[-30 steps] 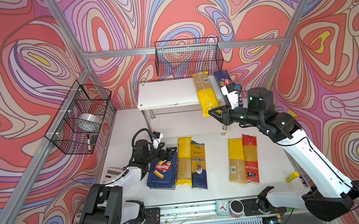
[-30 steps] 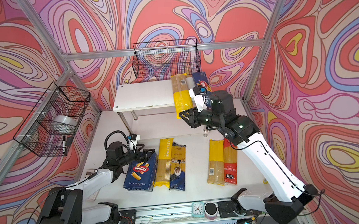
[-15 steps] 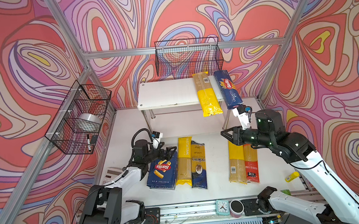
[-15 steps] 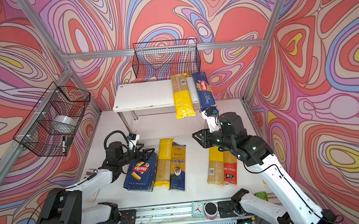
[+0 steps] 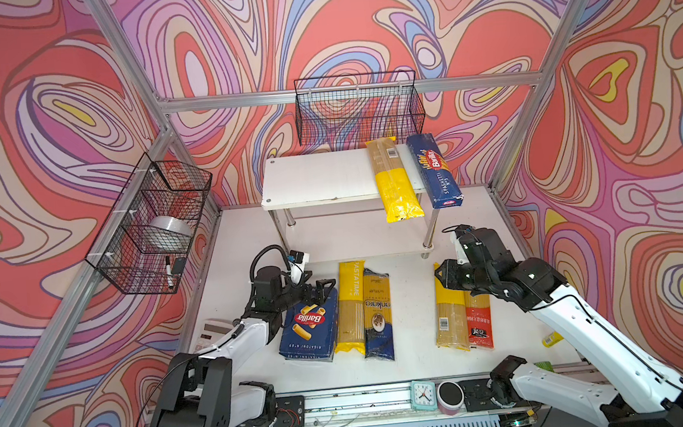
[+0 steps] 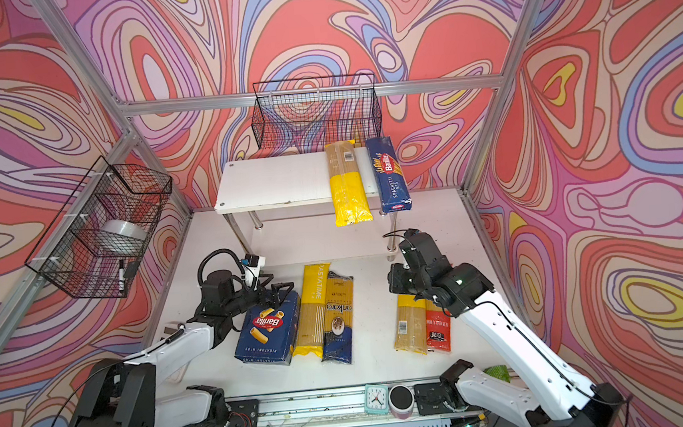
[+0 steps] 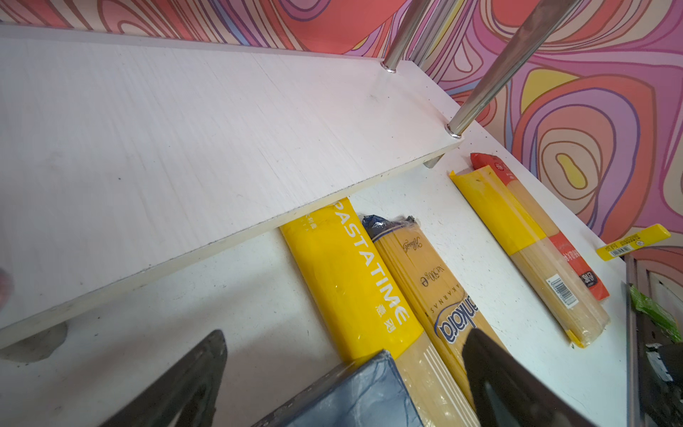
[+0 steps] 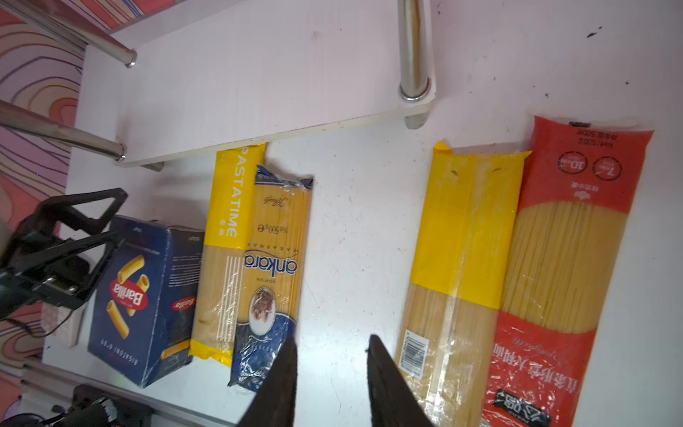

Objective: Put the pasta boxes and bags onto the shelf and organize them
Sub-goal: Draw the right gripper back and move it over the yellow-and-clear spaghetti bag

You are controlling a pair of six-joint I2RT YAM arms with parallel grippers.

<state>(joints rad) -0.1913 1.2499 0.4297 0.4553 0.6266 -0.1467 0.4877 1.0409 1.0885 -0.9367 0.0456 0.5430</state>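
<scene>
Next likely pick, my guess: yellow plastic spaghetti bag with a clear window and barcode (image 8: 465, 236). It is lying flat on the white surface (image 8: 354, 229), below the right claw (image 8: 331, 344) and just off to its outer side. A red plastic spaghetti bag (image 8: 569, 240) is touching it on the side further from the claw. Both long axes are running from the shelf's foot back toward the robot, and the claw's fingers are sitting across that axis. So probably only a sideways shift and a drop are needed. Right claw is hanging over bare surface, fingers a little apart, gripping nothing. Right arm is clearly the nearer one.

Bag film is looking glossy, crinkly and likely slippery; the strands inside are probably keeping it stiff lengthwise.

Further off, toward the left arm, a dark blue plastic spaghetti bag (image 5: 378, 316) and a yellow plastic bag printed PASTATIME (image 5: 351, 305) are lying side by side, touching. Next comes a wide dark blue Barilla rigatoni cardboard box (image 5: 309, 327). Left claw (image 7: 345, 332) is hovering above that box's shelf-side end, fingers wide apart, not clamped.

Beyond and above the right claw, the white two-tier board shelf on chrome legs (image 5: 320, 178) is carrying a third yellow plastic bag (image 5: 396, 185) and a narrow dark blue Barilla spaghetti box (image 5: 434, 169). Both are on the top board, overhanging its front edge.
</scene>
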